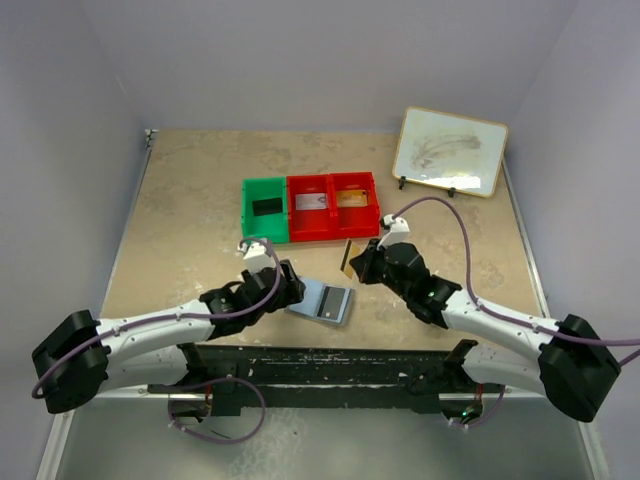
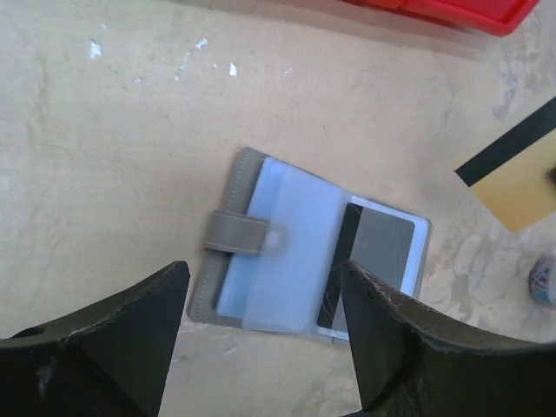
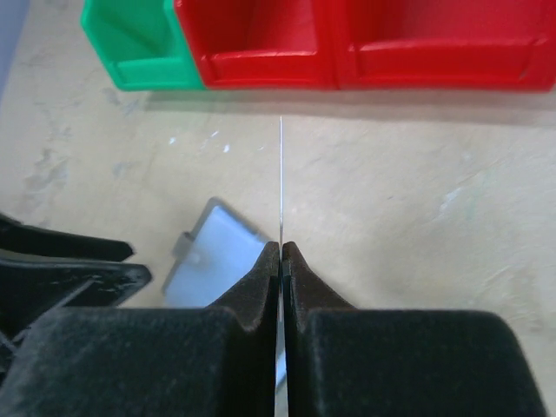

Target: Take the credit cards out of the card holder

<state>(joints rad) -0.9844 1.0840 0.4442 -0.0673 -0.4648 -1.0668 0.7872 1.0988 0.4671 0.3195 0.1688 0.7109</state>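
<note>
The card holder (image 1: 325, 300) lies open on the table, grey outside with clear plastic sleeves; it also shows in the left wrist view (image 2: 304, 252) and the right wrist view (image 3: 217, 261). A grey card with a dark stripe (image 2: 378, 252) sits in its right sleeve. My left gripper (image 2: 262, 274) is open and empty, just above the holder's left end. My right gripper (image 3: 282, 248) is shut on a gold credit card with a dark stripe (image 2: 517, 174), seen edge-on in the right wrist view (image 3: 281, 174) and held upright above the table to the right of the holder (image 1: 350, 258).
A green bin (image 1: 264, 208) and a red two-compartment bin (image 1: 332, 205) stand behind the holder, with cards lying in them. A framed whiteboard (image 1: 450, 150) leans at the back right. A small round silvery puck (image 2: 543, 280) lies near the gold card.
</note>
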